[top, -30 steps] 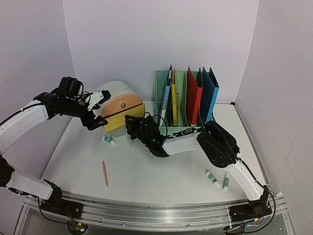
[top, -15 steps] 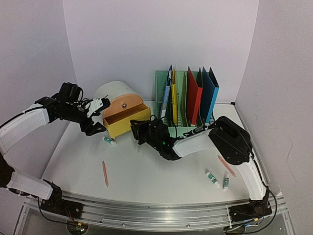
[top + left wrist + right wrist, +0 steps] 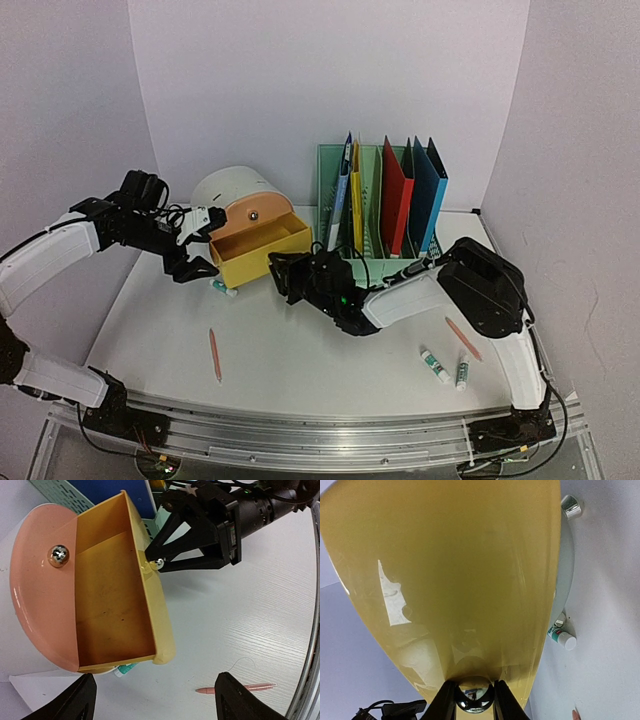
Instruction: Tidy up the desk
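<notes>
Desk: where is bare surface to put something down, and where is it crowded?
Free: the desk front-centre, between the pink pencil and two glue sticks. Crowded: the back, where the right hand grips the yellow drawer by its knob, beside the open left hand and file rack.

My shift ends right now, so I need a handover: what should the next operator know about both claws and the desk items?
Right claw: shut on the silver ball knob of the yellow plastic drawer, which stands open and empty.
Left claw: open, beside the drawer's left, holding nothing.
Loose on the white desk: a pink pencil at left, another at right; a white glue stick and another front right, a third poking out under the drawer.
Done: drawer open.
Left: stow the loose items.
</notes>
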Available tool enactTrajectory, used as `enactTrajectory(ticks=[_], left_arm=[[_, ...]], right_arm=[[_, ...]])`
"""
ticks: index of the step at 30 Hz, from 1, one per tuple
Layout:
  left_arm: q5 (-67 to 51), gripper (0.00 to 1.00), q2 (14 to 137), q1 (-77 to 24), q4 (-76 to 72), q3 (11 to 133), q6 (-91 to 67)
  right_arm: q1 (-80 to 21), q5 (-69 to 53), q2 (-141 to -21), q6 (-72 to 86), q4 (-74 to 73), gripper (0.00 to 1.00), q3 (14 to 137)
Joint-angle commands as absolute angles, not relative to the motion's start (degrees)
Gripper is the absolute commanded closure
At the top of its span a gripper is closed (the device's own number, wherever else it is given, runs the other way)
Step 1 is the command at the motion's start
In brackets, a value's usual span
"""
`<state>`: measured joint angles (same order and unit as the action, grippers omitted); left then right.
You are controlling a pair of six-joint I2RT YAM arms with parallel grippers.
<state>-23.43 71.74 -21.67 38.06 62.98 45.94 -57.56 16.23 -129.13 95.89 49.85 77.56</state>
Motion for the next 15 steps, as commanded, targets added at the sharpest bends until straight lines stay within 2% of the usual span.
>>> enactTrajectory(ticks=[1,7,10,15], left_arm=[[-29.4,0.18,69.7,-21.4,43.2,63.3,51.4],[-37.6,0.15,69.5,-21.4,58.0,61.9,71.3],[-38.5,0.11,70.1,-21.6,62.7,59.8,81.7],[-34.3,0.12,71.7,-24.4,60.6,56.4,88.9]], right_arm=[[-59.0,13.1,-126.6,98.7,46.5,0.62,76.2],[-58.9,13.4,-123.4,96.0,46.5,0.42,73.8],[-59.0,12.9,-120.9,94.5,46.4,0.39,71.6],[-59.3,11.9,-115.3,88.5,44.4,0.35,68.5]])
